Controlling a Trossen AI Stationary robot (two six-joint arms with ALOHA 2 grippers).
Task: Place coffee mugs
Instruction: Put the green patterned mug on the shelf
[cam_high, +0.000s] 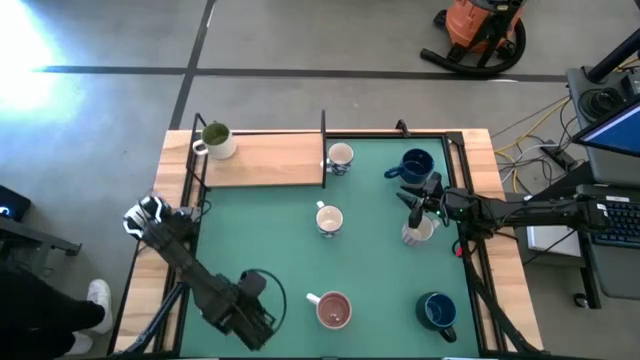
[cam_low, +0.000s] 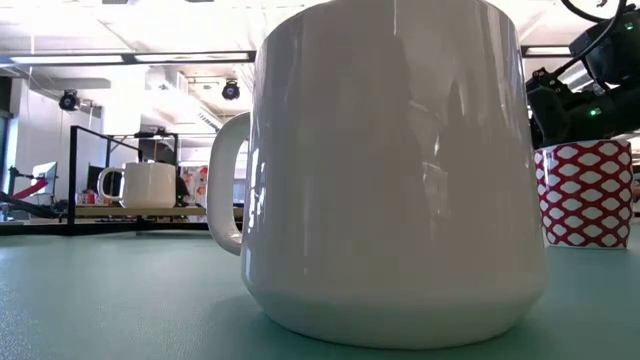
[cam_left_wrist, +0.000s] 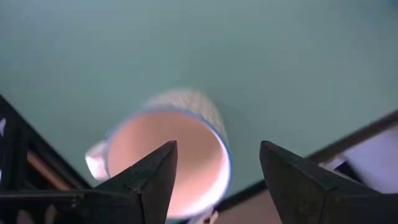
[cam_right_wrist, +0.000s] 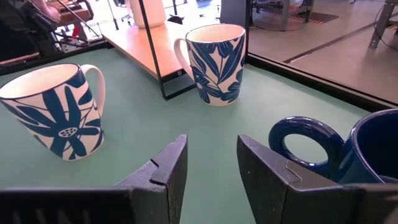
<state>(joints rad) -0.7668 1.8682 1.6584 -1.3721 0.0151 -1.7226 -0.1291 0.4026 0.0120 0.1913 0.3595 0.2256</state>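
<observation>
While only the green-lined mug (cam_high: 215, 140) stands on the wooden shelf (cam_high: 270, 160), most of the job looks undone. Six more mugs wait on the green mat (cam_high: 370, 255): two blue-flowered ones (cam_high: 340, 157) (cam_high: 329, 219), a navy one (cam_high: 415, 165), another navy one (cam_high: 436, 311), a patterned one and a pink-lined mug (cam_high: 333, 310). Just beside that pink-lined mug, the left gripper (cam_high: 255, 322) hangs with jaws apart and empty. Beside the first navy mug, the right gripper (cam_high: 412, 210) is parted over the patterned mug (cam_high: 418, 232). The shelf's black frame post (cam_high: 323, 148) stands between mat and board.

Grey floor (cam_high: 300, 40); orange vacuum (cam_high: 480, 25); ceiling lights (cam_low: 190, 58).
</observation>
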